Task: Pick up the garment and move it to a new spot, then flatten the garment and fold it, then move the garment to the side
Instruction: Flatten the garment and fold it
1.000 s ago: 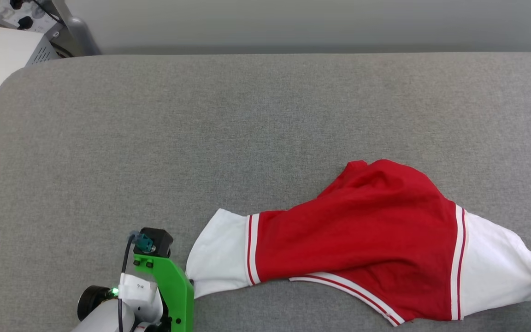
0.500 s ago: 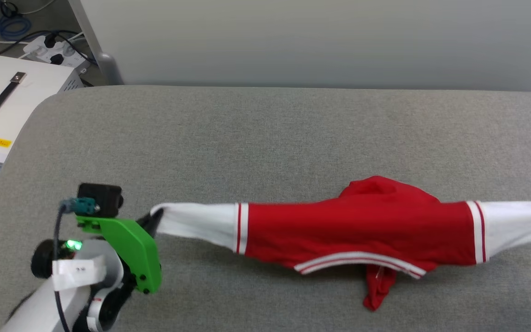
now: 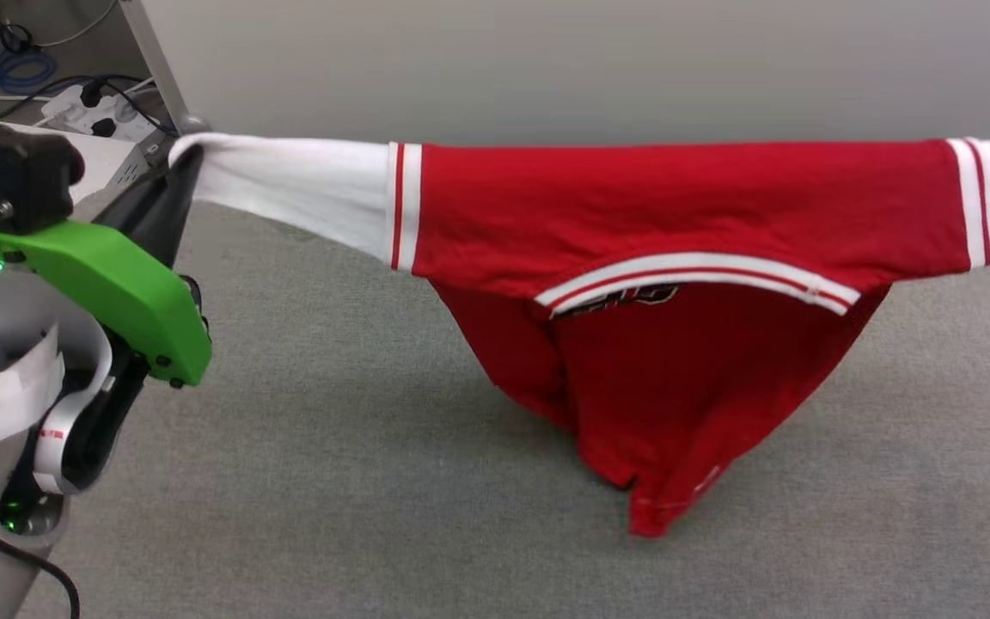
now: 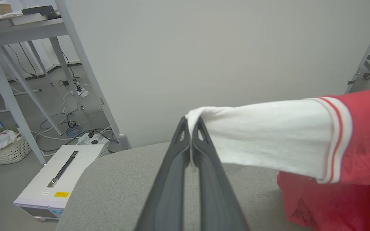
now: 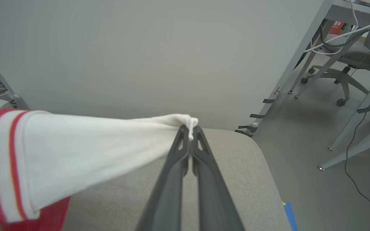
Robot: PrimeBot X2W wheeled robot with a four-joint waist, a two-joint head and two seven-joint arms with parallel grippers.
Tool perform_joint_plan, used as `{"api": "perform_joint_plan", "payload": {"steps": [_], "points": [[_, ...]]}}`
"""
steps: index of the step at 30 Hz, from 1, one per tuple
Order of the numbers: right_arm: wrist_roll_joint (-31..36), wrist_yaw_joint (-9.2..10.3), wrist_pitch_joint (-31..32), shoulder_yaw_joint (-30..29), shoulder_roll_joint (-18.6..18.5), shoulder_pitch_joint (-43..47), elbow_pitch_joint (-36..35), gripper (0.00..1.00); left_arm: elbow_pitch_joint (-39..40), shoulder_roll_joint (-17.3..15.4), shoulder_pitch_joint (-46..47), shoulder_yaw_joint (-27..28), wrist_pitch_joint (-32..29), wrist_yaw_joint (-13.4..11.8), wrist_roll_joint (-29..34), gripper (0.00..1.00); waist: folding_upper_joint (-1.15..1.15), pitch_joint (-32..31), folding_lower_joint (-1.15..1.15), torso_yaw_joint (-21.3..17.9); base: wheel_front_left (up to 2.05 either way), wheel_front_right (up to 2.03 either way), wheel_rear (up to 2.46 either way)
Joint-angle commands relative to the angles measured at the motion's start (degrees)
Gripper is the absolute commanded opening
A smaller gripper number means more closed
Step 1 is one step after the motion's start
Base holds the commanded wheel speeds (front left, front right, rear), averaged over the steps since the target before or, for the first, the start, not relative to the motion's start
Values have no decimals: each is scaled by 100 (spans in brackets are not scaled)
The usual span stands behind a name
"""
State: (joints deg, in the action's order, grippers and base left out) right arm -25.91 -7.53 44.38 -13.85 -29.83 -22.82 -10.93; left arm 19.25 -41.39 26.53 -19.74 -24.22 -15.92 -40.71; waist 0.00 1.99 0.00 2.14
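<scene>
A sec before, the garment point(image 3: 675, 206) lay crumpled on the grey pad point(image 3: 314, 481). Now it hung lifted, stretched left-right btwn my left gripper point(image 4: 191, 123) and right gripper point(image 5: 190, 130), each clenched on one of its white ends, red body drooping toward the pad. Pickup looked done, relocation next.

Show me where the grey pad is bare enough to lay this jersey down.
Bare: the grey pad between the left claw and the hanging red body of the jersey, and right of that body. Crowded: the middle, where the hem sags low.
</scene>
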Motion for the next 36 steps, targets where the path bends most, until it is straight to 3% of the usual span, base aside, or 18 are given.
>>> {"api": "perform_joint_plan", "payload": {"steps": [1,10,20,28,36], "points": [[-31,4,-23,13,-100,-246,86,0,39,-98,210,74,-30,-45,110,0,0,28,0,-9,0,0,0],[-219,4,-202,275,-370,-1634,698,0,163,-510,1315,226,-261,173,464,0,0,531,0,-46,0,0,0],[212,4,-630,777,-545,-3527,1368,0,-580,-758,2877,201,-381,937,602,0,0,1924,0,-138,0,0,0],[548,4,-1334,1141,-291,-5155,2580,0,-1741,-582,4546,71,-64,1560,916,0,0,2924,0,-209,0,0,0],[822,4,-2070,1401,34,-6486,3731,0,-3149,-146,6152,-119,544,1891,1359,0,0,3567,0,-258,0,0,0]]}}
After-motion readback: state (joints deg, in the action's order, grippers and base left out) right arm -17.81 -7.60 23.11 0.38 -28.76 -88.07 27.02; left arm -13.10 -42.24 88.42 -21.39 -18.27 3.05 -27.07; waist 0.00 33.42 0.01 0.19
